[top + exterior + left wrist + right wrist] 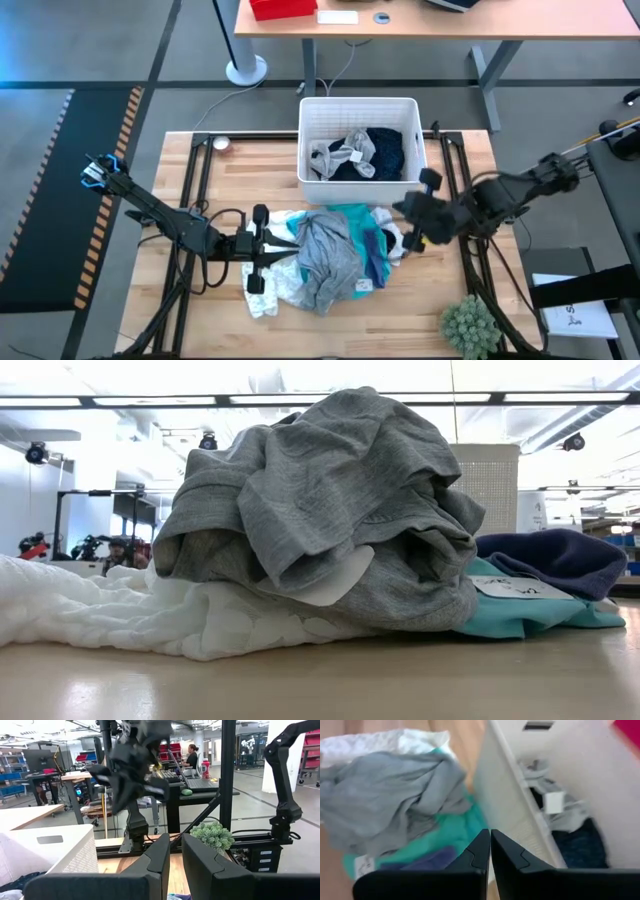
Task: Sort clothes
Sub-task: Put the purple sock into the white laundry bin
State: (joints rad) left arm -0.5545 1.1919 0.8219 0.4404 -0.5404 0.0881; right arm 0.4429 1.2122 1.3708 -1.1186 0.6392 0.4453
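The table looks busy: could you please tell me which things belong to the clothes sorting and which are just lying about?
Job:
- grey garment
- turquoise garment
- white lacy garment
- garments in the white bin

Lying about:
- small green plant
- red box

Left wrist cam looking across table, left gripper [172, 857] fingers sitting nearly closed.
Right arm's gripper [131, 770] hanging blurred ahead; white bin [50, 852] nearby, green plant [212, 835] beyond, person [191, 756] sitting at desk.
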